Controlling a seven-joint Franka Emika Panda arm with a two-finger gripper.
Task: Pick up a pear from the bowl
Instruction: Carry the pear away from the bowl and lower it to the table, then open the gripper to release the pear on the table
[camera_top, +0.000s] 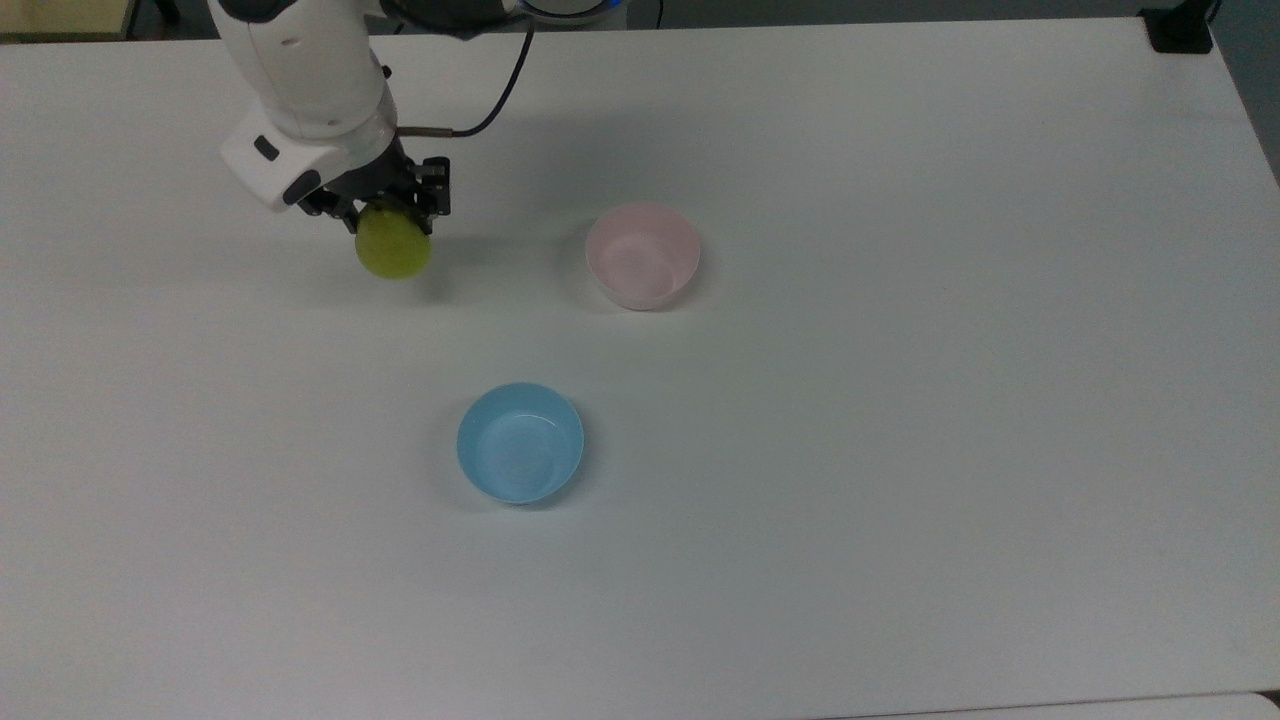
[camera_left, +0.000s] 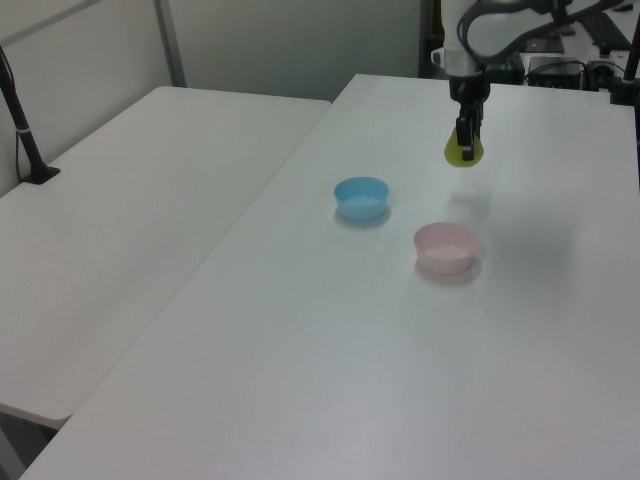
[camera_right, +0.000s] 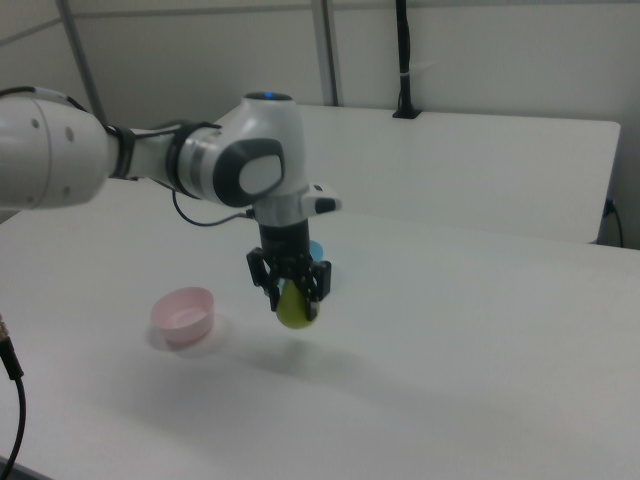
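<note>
The black two-finger claw (camera_top: 392, 215) is pinching the small rounded yellow-green pear (camera_top: 394, 250) from above, so the fruit is hanging clear of the white worktop (camera_top: 900, 450). The small round pale pink plastic bowl (camera_top: 643, 255) is sitting empty (pickup apparently done), well apart from the pear and nearer the worktop's far edge.

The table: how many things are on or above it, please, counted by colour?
Pink: 1, the bowl
Light blue: 1, the blue bowl
Yellow-green: 1, the pear, held above the table by the gripper
Total: 3
</note>
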